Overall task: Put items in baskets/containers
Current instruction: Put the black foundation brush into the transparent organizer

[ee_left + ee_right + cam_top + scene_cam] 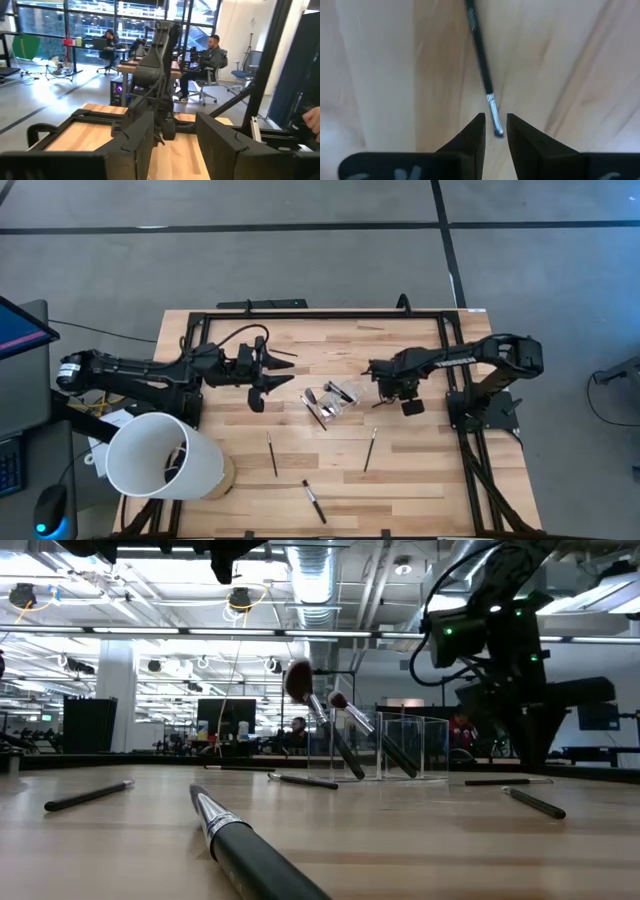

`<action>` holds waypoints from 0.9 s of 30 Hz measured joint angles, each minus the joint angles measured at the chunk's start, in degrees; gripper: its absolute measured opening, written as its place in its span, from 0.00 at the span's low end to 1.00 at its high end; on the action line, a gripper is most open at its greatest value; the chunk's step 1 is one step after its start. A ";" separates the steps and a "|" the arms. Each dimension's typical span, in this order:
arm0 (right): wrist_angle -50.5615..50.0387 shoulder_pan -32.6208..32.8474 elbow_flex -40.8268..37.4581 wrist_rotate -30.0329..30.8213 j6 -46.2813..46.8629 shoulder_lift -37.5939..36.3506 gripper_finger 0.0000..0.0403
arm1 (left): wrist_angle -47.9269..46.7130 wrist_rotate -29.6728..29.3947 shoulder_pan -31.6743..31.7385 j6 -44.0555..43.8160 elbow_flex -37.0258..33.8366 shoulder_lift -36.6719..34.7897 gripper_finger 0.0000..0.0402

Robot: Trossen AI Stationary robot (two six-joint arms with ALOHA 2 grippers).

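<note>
Even overhead light, soft shadows, glare from ceiling strip lights in the low view, near brush [255, 850] blurred

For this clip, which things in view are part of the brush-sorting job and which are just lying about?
Part of the job:
clear box, brushes already leaning in it
loose brushes on the table
right gripper, open above a brush
left gripper, open, empty

Just lying about:
white cylinder
monitor

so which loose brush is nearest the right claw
The brush lying just in front of the right claw, right of the other loose ones; the right wrist view shows its silver ferrule between the open fingers.
</note>
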 joint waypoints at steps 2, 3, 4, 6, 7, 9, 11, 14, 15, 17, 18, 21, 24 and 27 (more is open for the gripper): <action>1.91 -0.17 0.02 -0.91 0.02 0.02 0.17 | -0.01 0.01 0.63 0.00 0.00 0.00 0.36; 2.77 -0.07 0.02 -1.21 0.00 0.02 0.17 | -0.03 0.00 0.96 0.00 0.00 0.00 0.36; 3.65 0.23 0.02 -1.40 0.00 0.11 0.17 | -0.01 0.03 1.26 0.00 0.00 0.00 0.36; 4.99 0.82 0.02 -1.93 -0.46 0.56 0.17 | -0.03 0.32 1.94 0.00 0.00 0.00 0.36; 5.11 1.07 0.02 -2.06 -0.85 0.55 0.17 | -0.03 0.63 2.26 0.00 0.00 0.00 0.36; 5.61 1.54 0.02 -2.24 -1.34 0.51 0.17 | -0.13 1.19 2.88 0.00 0.00 0.00 0.36; 5.31 1.86 0.02 -2.26 -1.36 0.51 0.17 | -0.36 1.61 3.30 0.00 0.00 0.00 0.36; 4.78 1.69 0.02 -2.26 -1.12 0.51 0.17 | -0.38 1.98 3.81 0.00 0.00 0.00 0.36; 4.72 1.69 0.02 -2.25 -1.12 0.51 0.17 | -0.38 1.97 3.91 0.00 0.00 0.00 0.36; 4.71 1.61 0.02 -2.21 -1.20 0.51 0.17 | -0.38 1.96 4.25 0.00 0.00 0.00 0.36; 4.70 1.52 0.02 -2.22 -1.30 0.51 0.17 | -0.39 1.96 4.43 -0.01 0.00 0.00 0.36; 5.74 1.27 -0.39 -2.21 -0.64 0.51 0.17 | -0.40 1.95 4.51 0.00 0.00 0.00 0.36; 8.18 1.27 -3.01 -2.15 0.02 0.51 0.17 | -0.40 1.97 4.47 0.00 0.00 0.00 0.36; 9.68 1.79 -5.27 -0.64 1.17 0.27 0.17 | -0.44 1.96 4.47 0.00 0.00 0.00 0.36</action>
